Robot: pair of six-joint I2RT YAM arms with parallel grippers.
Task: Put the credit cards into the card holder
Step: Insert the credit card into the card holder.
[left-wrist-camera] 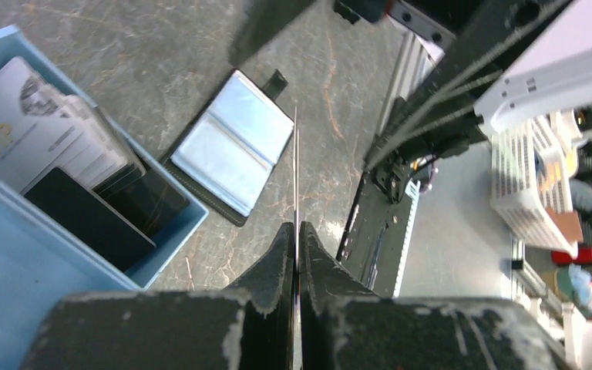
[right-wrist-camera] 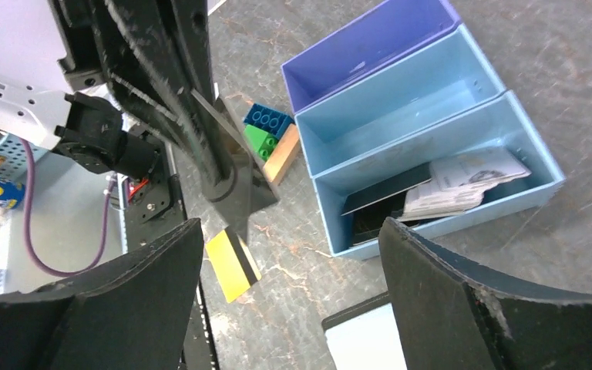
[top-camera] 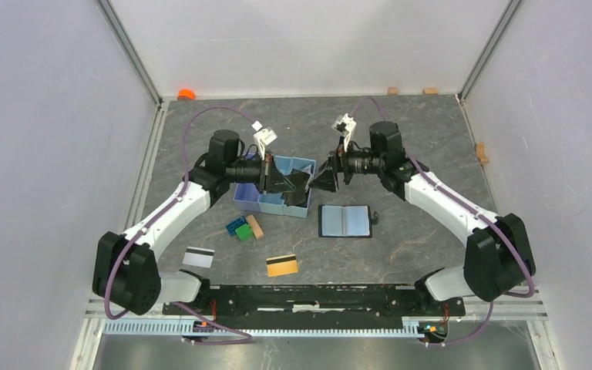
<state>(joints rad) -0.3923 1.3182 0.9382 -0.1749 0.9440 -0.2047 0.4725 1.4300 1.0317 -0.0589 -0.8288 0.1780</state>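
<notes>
Black plastic, seen edge-on: the black card (left-wrist-camera: 295, 177) is standing clamped by one end between the closed jaws of my left gripper (left-wrist-camera: 297, 235). I am judging it light, stiff and slick, so I am pinching its flat faces, never its edges. My right gripper (right-wrist-camera: 289, 231) is facing it with jaws spread wide, holding nothing. Just beyond the left fingertips and below them, the card holder (left-wrist-camera: 235, 154) is lying open, blue lining upward. Farther out, a gold card (right-wrist-camera: 233, 266) is lying flat; I am expecting it to need lifting by one edge.
</notes>
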